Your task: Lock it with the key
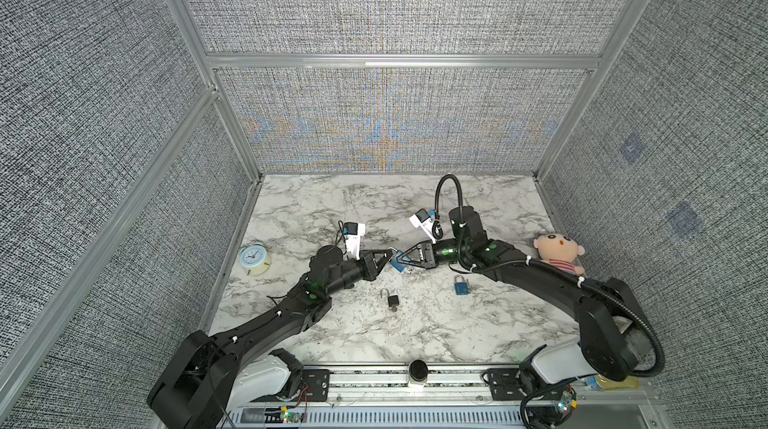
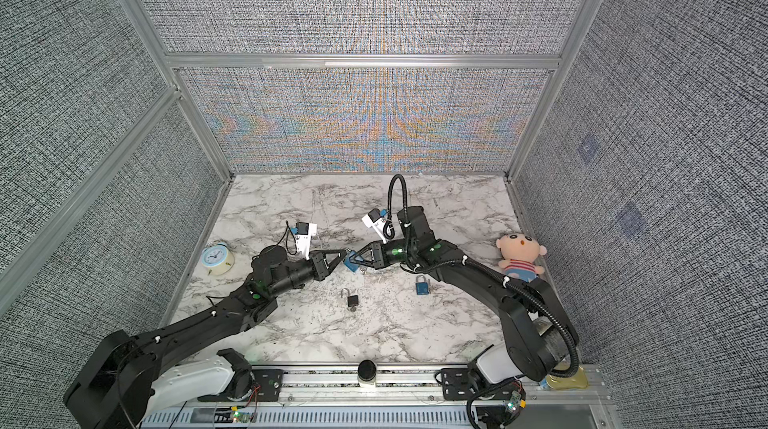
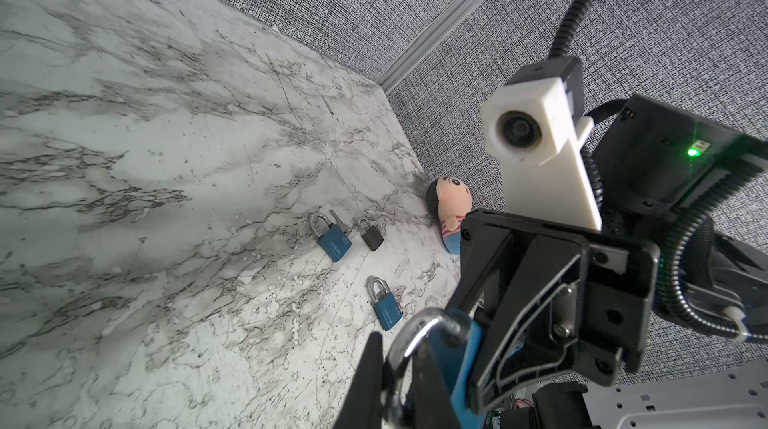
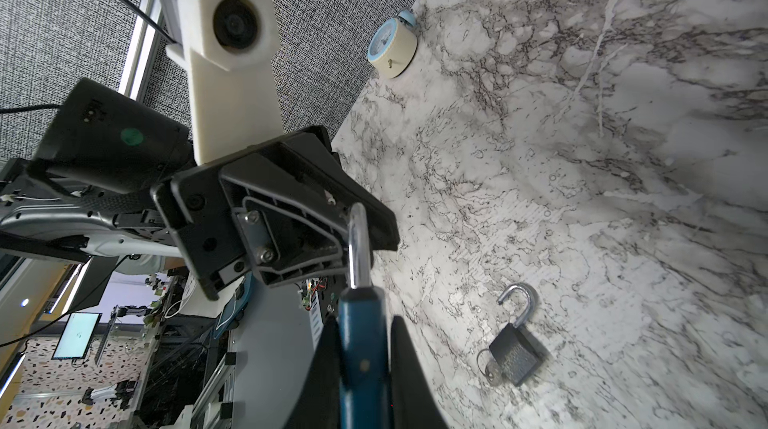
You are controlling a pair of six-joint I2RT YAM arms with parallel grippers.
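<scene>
Padlock (image 1: 399, 263) held up over the tabletop (image 1: 374, 206) middle: right claw (image 1: 402, 259) clamped on its blue body, left claw (image 1: 390, 255) pinched shut on the steel shackle (image 4: 358, 240), tips nearly touching.

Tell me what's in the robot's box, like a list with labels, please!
Left claw: shut on the shackle of the held blue padlock
Right claw: shut on that padlock's body
Black padlock: shackle open, lying on the marble table, with a key at its base
Loose blue padlock: lying on the table by the right arm
Alarm clock: near the table's left edge
Plush doll: at the table's right edge
</scene>
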